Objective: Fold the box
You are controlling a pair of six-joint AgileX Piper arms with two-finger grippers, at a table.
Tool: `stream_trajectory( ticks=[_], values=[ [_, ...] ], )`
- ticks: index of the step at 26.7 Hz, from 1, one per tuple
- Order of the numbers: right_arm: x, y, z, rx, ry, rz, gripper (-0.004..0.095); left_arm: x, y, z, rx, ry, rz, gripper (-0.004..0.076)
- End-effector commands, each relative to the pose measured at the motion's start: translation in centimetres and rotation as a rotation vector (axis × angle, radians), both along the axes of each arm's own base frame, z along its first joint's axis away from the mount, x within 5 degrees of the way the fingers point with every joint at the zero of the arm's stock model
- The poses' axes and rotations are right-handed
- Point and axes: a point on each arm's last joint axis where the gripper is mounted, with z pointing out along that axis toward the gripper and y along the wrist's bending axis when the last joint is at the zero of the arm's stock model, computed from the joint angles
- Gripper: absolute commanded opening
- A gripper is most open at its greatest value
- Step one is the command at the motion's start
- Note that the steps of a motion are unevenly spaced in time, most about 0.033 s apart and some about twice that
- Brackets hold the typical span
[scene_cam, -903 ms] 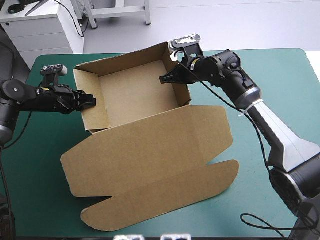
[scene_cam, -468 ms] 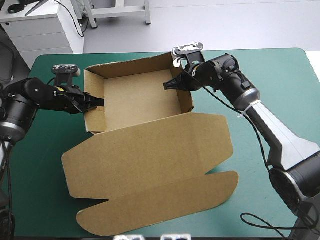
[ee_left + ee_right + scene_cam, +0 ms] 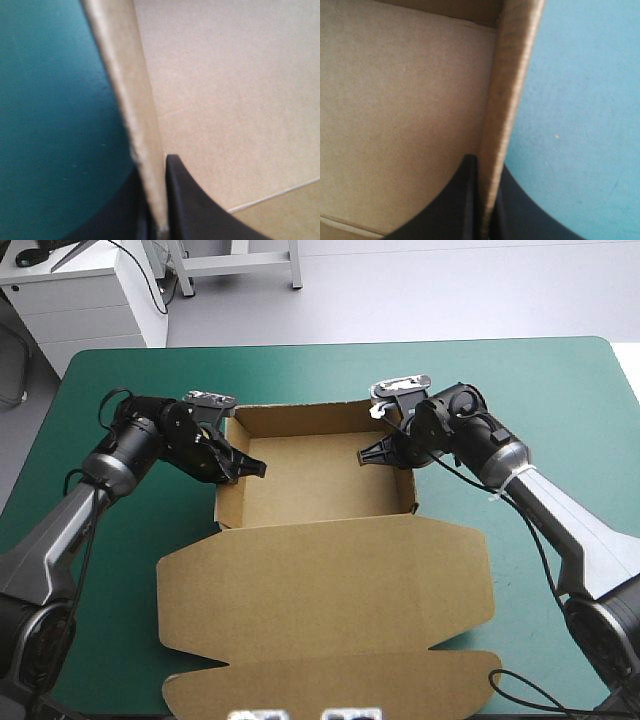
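The box (image 3: 318, 480) stands as an open tray. The teal-green cover (image 3: 120, 380) shows beyond the tray's far, left and right walls, and the lid lies flat, reaching out from the tray's near wall. The left gripper (image 3: 247, 468) is pinched almost closed on the tray's left wall. The right gripper (image 3: 372, 454) is pinched the same way on the right wall. Each has one finger inside the tray and one outside.

From where I stand, the worry is an uneven pull. If one arm leads, the tray could twist or skid, or a tucked wall could spring loose. A grip this near the rim might also slide off.

The high view gives the whole layout, including the lid and its rounded flap, which neither wrist view shows. The wrist views show what it cannot: the board sandwiched tight between the black fingers (image 3: 192, 205).
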Motion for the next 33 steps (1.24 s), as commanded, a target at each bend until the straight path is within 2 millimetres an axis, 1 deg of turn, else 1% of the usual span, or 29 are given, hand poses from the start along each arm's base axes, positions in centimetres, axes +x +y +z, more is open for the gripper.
stream_trajectory(
  ticks=[1, 3, 6, 8, 10, 13, 17, 18, 20, 21, 24, 25, 26, 27, 28, 29, 30, 32, 33],
  values=[
    [-1.2, -0.4, 1.1, -0.009, -0.006, 0.029, 0.0000, 0.5, -1.7, 1.2, -0.062, -0.084, -0.039, -0.0008],
    [-1.2, -0.2, 0.5, 0.009, 0.010, 0.029, 0.0000, 0.8, -2.1, 0.2, -0.056, -0.052, -0.042, -0.0008],
    [-1.0, 0.2, 0.3, 0.052, 0.006, 0.027, 0.0000, 1.2, -2.3, -1.2, -0.045, 0.003, -0.042, -0.0008],
    [-0.8, 0.4, 0.0, 0.061, 0.013, 0.017, 0.0000, 1.4, -2.3, -1.8, -0.032, 0.034, -0.045, -0.0008],
    [-0.5, 0.5, -0.7, 0.055, 0.033, 0.009, 0.0000, 1.4, -2.4, -2.5, -0.023, 0.071, -0.048, -0.0008],
    [-0.2, 0.8, -1.8, 0.040, 0.070, 0.007, 0.0000, 1.4, -2.4, -2.9, -0.015, 0.093, -0.054, -0.0008],
    [0.0, 1.0, -2.8, 0.022, 0.114, 0.005, 0.0006, 1.4, -2.4, -3.0, -0.010, 0.104, -0.056, -0.0006],
    [0.0, 0.9, -2.8, 0.012, 0.122, 0.005, 0.0025, 1.4, -2.4, -3.0, -0.009, 0.104, -0.057, -0.0006],
    [-0.1, 0.7, -2.7, -0.016, 0.131, 0.006, 0.0098, 1.4, -2.4, -3.0, -0.007, 0.103, -0.057, -0.0006],
    [-0.1, 0.3, -2.3, -0.038, 0.135, -0.039, 0.0240, 1.3, -2.2, -3.0, 0.015, 0.106, -0.075, 0.0017],
    [0.2, 0.0, -1.2, -0.062, 0.115, -0.079, 0.0436, 1.2, -1.9, -3.1, 0.058, 0.122, -0.085, 0.0092],
    [0.3, -0.1, -0.8, -0.075, 0.101, -0.080, 0.0479, 1.2, -1.9, -3.2, 0.061, 0.123, -0.086, 0.0118],
    [0.4, -0.3, 0.2, -0.092, 0.085, -0.084, 0.0516, 1.1, -1.9, -3.1, 0.063, 0.126, -0.087, 0.0204],
    [0.4, -0.3, 0.6, -0.094, 0.077, -0.086, 0.0519, 1.2, -1.9, -3.0, 0.056, 0.125, -0.086, 0.0229],
    [0.4, -0.4, 1.0, -0.100, 0.072, -0.088, 0.0518, 1.2, -2.0, -2.9, 0.047, 0.123, -0.085, 0.0289],
    [0.5, -0.4, 1.3, -0.098, 0.066, -0.089, 0.0518, 1.2, -2.0, -2.7, 0.044, 0.121, -0.085, 0.0314],
    [0.5, -0.4, 1.7, -0.095, 0.061, -0.091, 0.0518, 1.3, -2.0, -2.2, 0.044, 0.115, -0.087, 0.0393],
    [0.5, -0.4, 2.1, -0.089, 0.057, -0.092, 0.0518, 1.5, -2.1, -1.3, 0.041, 0.102, -0.095, 0.0452],
    [0.4, -0.4, 2.3, -0.092, 0.061, -0.094, 0.0518, 1.5, -2.1, -0.7, 0.041, 0.096, -0.097, 0.0459]
  ],
)
